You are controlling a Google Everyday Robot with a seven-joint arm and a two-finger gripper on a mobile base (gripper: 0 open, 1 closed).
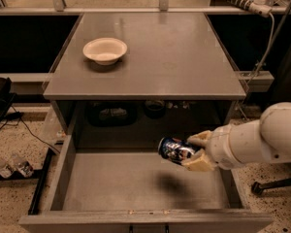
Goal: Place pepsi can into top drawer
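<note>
You are looking at the cream-coloured two-finger gripper (193, 151) reaching in from the right on its thick white arm (262, 140). It is hanging over the right half of the wide, shallow grey top drawer (111, 183). The drawer is standing pulled out beneath the flat grey tabletop (174, 57).

The fingers (199, 139) are closing tightly on the small dark blue pepsi can (175, 150). One is pressing its upper side and the other is cupping it from below, so the gap between them is only as wide as the can.

The can is lying nearly on its side, tilting slightly down toward the right. Its free end is pointing left, toward the middle of the drawer. White and red markings are showing across its glossy blue wall, and light is glinting off the curved metal. The end nearest the gripper is hiding between the fingers.

The can is hanging in the air above the drawer floor and touching nothing but the fingers. A soft dark shadow (170, 183) is falling on the grey floor just below it.

A cream-white round bowl (105, 50) is sitting on the left rear part of the tabletop, well apart from the can.
</note>
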